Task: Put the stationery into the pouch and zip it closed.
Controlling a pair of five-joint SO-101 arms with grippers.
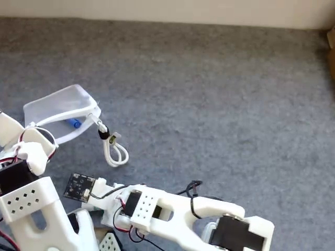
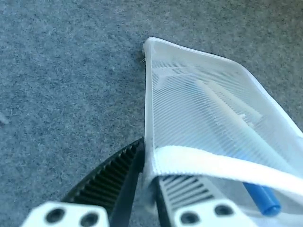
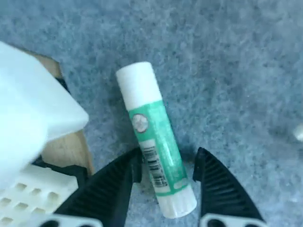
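Step in hand: grabbing the glue stick (image 3: pixel 154 137). Right gripper (image 3: pixel 169 158) is partly open and straddles the stick's lower end, one jaw on each side, neither looking to be in contact.

The stick lies flat on the grey carpet (image 1: pixel 220 104), just beside a white arm part (image 3: pixel 33 113). My read is that's well short of the pouch.

How to do it well:
- The stick is angled slightly across the jaws. Square the wrist to its long axis before closing, or it will roll out.
- The jaws sit near the stick's end. I'd shift toward the middle of the label so it doesn't pivot when lifted.
- Close firmly. A smooth round plastic body will likely slip in a light grip.
- Lift straight up to clear the arm part beside it, then go mouth-first into the pouch.

Left gripper (image 2: pixel 149 182) is clamped on the pouch (image 2: pixel 199 109) at its white rim band, holding the mouth up and open. Keep that hold steady for the drop-in.

Pouch: translucent white mesh, soft. It holds a blue pen (image 2: pixel 261 197) plus pale sticks; count hard to tell through the mesh. The zipper pull (image 1: pixel 103 133) with white cord loop (image 1: pixel 116 155) hangs at the far end of the mouth, unzipped.
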